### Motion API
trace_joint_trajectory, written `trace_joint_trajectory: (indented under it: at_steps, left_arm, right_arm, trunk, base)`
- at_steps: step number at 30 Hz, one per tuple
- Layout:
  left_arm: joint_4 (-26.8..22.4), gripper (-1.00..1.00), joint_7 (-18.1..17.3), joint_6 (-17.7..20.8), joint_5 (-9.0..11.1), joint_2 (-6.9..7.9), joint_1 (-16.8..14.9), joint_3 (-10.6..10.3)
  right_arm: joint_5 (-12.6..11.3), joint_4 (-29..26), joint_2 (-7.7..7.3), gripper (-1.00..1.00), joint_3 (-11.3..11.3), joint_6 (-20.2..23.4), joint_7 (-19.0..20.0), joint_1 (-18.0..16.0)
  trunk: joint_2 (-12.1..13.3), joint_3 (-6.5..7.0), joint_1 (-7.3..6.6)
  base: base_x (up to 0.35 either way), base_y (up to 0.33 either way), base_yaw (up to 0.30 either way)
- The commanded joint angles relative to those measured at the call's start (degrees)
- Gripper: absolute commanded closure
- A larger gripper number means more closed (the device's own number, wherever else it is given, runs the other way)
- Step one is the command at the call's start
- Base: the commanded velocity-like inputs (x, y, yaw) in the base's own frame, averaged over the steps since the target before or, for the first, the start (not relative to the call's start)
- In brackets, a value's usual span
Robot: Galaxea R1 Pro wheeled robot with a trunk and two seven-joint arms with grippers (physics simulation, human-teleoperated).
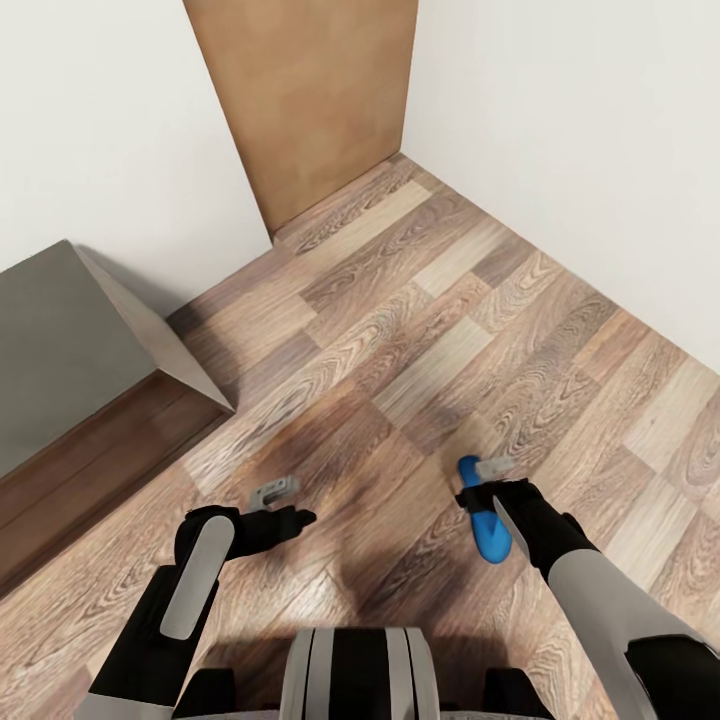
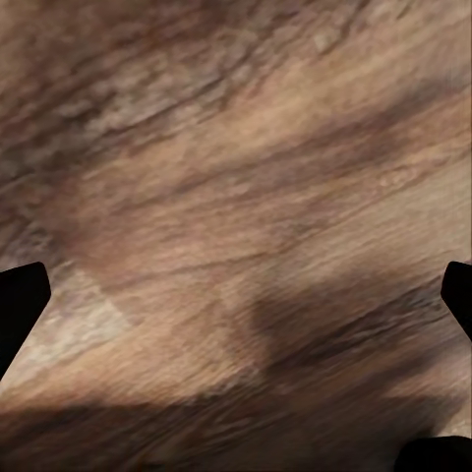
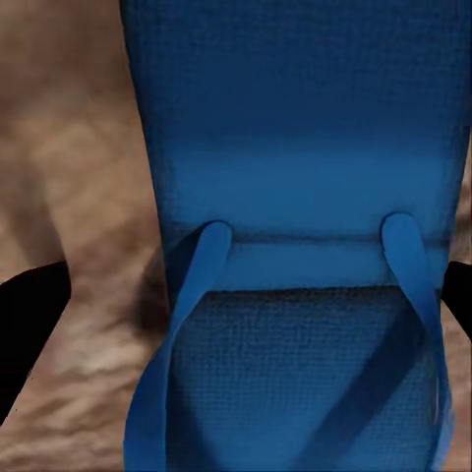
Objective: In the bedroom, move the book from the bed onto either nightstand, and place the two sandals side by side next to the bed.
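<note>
One bright blue sandal (image 1: 492, 535) lies sole-down on the wood-plank floor at the right, straps up. My right gripper (image 1: 486, 488) hovers directly over its middle. In the right wrist view the sandal (image 3: 295, 147) spans nearly the whole gap; the fingertips (image 3: 29, 329) stand wide apart, with floor showing between one tip and the sandal's edge. My left gripper (image 1: 275, 505) is open and empty just above bare floor (image 2: 236, 197). A corner of a box-like piece of furniture, flat grey top over a brown wooden front, shows at the left. The book and the nightstand are out of view.
A closed wooden door (image 1: 310, 100) stands in the far corner between two white walls. The right wall (image 1: 600, 150) runs diagonally past the sandal. Plank floor (image 1: 400, 320) stretches between the box-like furniture and the walls. My base (image 1: 360, 670) is at the near edge.
</note>
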Motion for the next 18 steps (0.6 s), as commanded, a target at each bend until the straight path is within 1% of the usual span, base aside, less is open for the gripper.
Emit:
trace_joint_trajectory:
  at_steps: [1, 2, 9, 10, 18]
  left_arm:
    - [0.0, -1.00, 0.6, 0.1, 0.6, -0.02, 0.0, 0.0]
    - [0.0, -1.00, 0.6, 0.1, 0.6, -0.02, 0.0, 0.0]
    - [0.0, -1.00, 0.6, 0.1, 0.6, -0.03, 0.0, -0.1]
    - [0.0, -1.00, 0.5, 0.1, 0.6, -0.03, 0.0, -0.1]
    - [0.0, -1.00, 0.5, 0.2, 0.7, -0.03, 0.0, -0.1]
  right_arm:
    - [1.1, 0.4, -0.07, -1.00, 0.2, -0.3, -0.5, 0.0]
    - [1.1, 0.4, -0.06, -1.00, 0.2, -0.3, -0.5, 0.0]
    - [1.1, 0.4, -0.02, -1.00, 0.2, -0.2, -0.5, 0.0]
    - [1.1, 0.4, -0.04, 1.00, 0.2, -0.2, -0.5, 0.0]
    - [1.0, 0.5, -0.23, 1.00, 0.1, 0.0, -0.5, -0.1]
  trunk:
    - [0.0, -0.27, 0.05]
    - [0.0, -0.49, 0.08]
    - [0.0, -0.49, 0.08]
    - [0.0, -0.49, 0.08]
    - [0.0, -0.49, 0.08]
  base:
    - [0.000, 0.000, 0.000]
    - [0.000, 0.000, 0.000]
    - [0.000, 0.000, 0.000]
    - [0.000, 0.000, 0.000]
    - [0.000, 0.000, 0.000]
